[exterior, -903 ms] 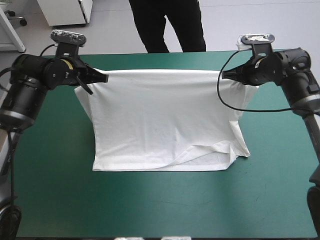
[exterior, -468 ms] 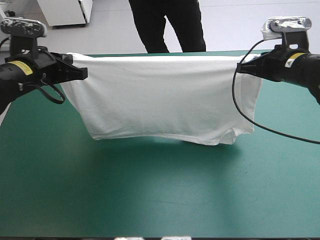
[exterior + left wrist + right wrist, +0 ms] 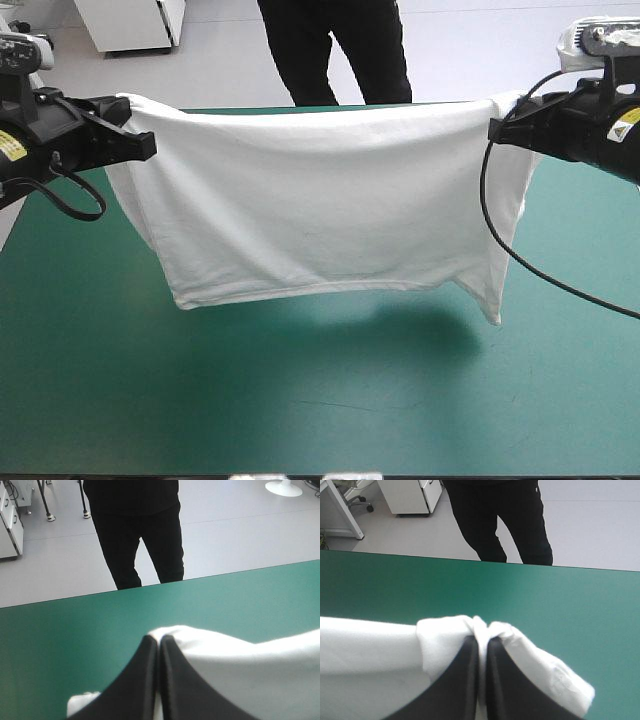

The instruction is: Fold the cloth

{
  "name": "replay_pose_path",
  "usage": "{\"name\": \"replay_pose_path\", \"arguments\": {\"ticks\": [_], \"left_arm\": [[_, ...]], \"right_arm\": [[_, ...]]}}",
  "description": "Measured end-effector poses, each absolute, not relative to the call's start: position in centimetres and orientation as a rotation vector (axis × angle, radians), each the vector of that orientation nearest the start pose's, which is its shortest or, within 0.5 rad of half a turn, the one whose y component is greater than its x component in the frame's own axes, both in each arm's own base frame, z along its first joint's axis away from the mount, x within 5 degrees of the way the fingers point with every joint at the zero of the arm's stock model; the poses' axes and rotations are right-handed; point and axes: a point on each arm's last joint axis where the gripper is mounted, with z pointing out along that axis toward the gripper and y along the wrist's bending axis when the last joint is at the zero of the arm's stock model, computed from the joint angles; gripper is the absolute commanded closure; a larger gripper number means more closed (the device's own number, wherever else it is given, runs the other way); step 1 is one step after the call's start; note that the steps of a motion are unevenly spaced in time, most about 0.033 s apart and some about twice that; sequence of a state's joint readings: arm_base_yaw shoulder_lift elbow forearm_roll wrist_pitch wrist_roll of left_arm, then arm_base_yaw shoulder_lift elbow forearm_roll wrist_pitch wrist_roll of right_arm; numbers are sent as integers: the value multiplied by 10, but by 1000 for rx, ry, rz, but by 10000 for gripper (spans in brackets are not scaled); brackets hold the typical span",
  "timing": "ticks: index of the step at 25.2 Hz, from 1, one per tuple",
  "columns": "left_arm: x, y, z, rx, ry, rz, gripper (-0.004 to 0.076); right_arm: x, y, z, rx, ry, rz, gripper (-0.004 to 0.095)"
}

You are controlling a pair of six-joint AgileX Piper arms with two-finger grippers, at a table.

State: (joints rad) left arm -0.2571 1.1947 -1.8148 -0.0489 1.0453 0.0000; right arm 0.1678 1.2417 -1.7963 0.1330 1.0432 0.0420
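The left tool [image 3: 158,639] is pinched almost closed with a fold of white fabric caught at its tip, and the right tool [image 3: 482,639] is clamped the same way, a small bunch of cloth pushing out on either side of its tip. Between them the T-shirt [image 3: 320,200] hangs in the air as a broad sheet, its top edge drawn fairly straight from one tool to the other. Its bottom edge is lifted clear of the teal-green worktop [image 3: 300,410], where a shadow lies beneath it. The corner below the right tool droops lower than the rest, so the sheet is not quite square. Judging by this, the step in hand is carrying the spread garment to where it will be laid down for the first fold. To do that well, both tools should travel level and at the same pace, holding just enough tension to prevent sagging in the middle without pulling fabric out of either grip. Lowering the hanging edge onto the worktop first, then drawing the top over, would likely lay it flat, and the drooping corner may need smoothing.
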Motion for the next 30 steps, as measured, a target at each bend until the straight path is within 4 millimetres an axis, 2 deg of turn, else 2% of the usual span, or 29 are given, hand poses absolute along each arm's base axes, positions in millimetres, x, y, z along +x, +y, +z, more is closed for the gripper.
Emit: {"name": "replay_pose_path", "arguments": {"ticks": [5,12,16,20,22,24,25,26,27,28,29,30], "left_arm": [[213,-60,543,246,1892,-231,733],[276,-75,527,262,1789,-197,733],[301,-81,530,274,1708,-176,733],[321,-85,537,281,1656,-134,733],[338,-88,534,285,1649,-116,733],[358,-93,514,299,1719,-109,733],[370,-96,492,314,1806,-104,733],[374,-97,481,321,1846,-100,733],[382,-99,455,341,1937,-84,733],[383,-99,445,348,1970,-78,733],[385,-99,422,364,2043,-64,733],[382,-98,408,374,2095,-60,733]], "right_arm": [[230,50,533,-124,1944,302,925],[287,58,528,-134,1895,284,925],[320,64,539,-149,1854,278,925],[342,67,540,-159,1835,262,925],[360,68,526,-162,1873,220,925],[377,69,506,-167,1936,185,925],[390,70,486,-169,1995,174,925],[395,70,477,-169,2023,172,925],[403,71,454,-179,2097,162,926],[406,71,444,-187,2130,156,925],[409,70,424,-198,2207,145,925],[410,70,408,-204,2267,142,925]]}}
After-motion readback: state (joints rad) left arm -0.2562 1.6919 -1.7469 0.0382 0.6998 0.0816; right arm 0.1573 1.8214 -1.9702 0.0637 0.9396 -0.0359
